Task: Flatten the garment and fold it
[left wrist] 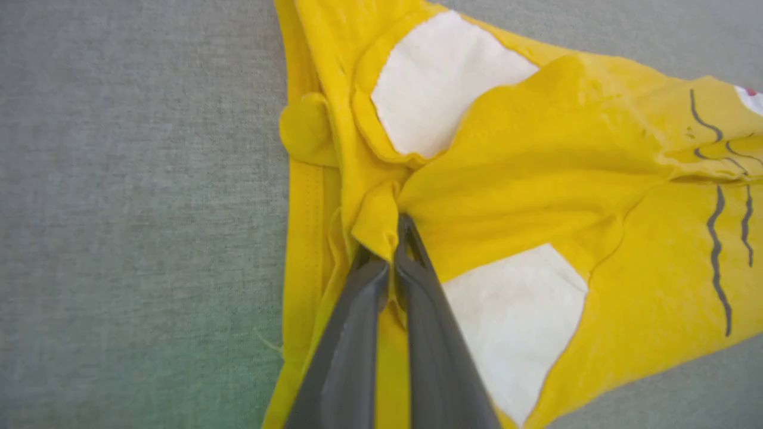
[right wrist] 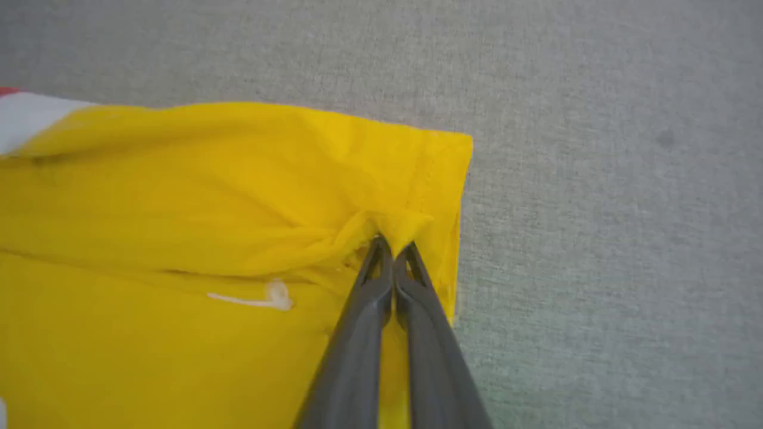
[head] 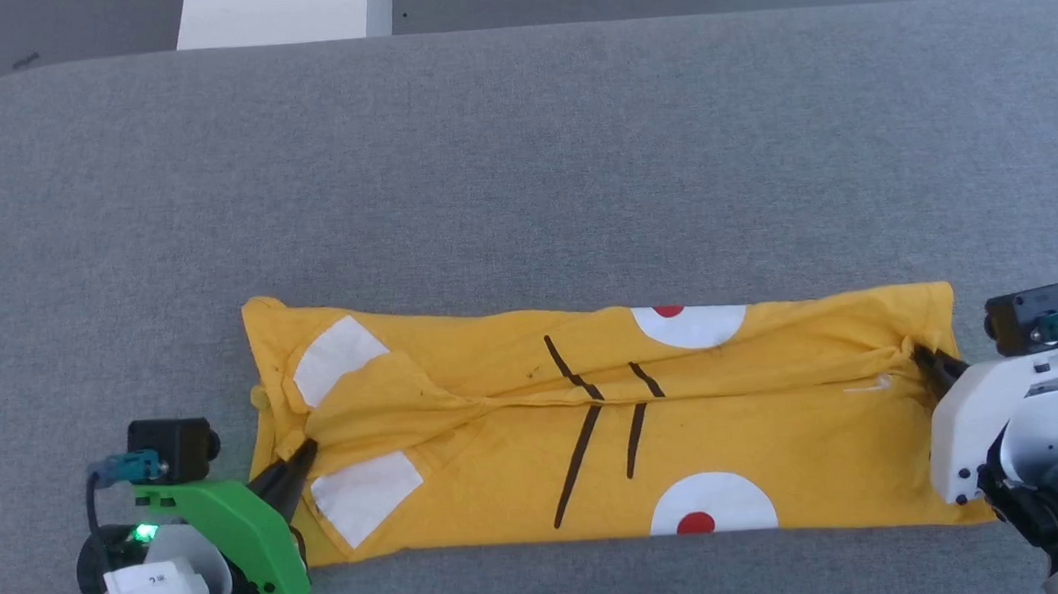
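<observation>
The table (head: pixel 520 151) lies open from the yellow T-shirt (head: pixel 775 410) to its far edge and corners. The T-shirt fills the near edge, left gripper (head: pixel 306 448) and right gripper (head: pixel 918 355) pinching its ends.

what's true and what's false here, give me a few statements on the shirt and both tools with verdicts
1. The shirt lies as a long folded strip on the grey table. True.
2. The left tool is open, clear of the cloth. False: it is shut on a fold of the shirt.
3. The right tool pinches the shirt near its right edge. True.
4. The printed lines are blue. False: they are black.
</observation>
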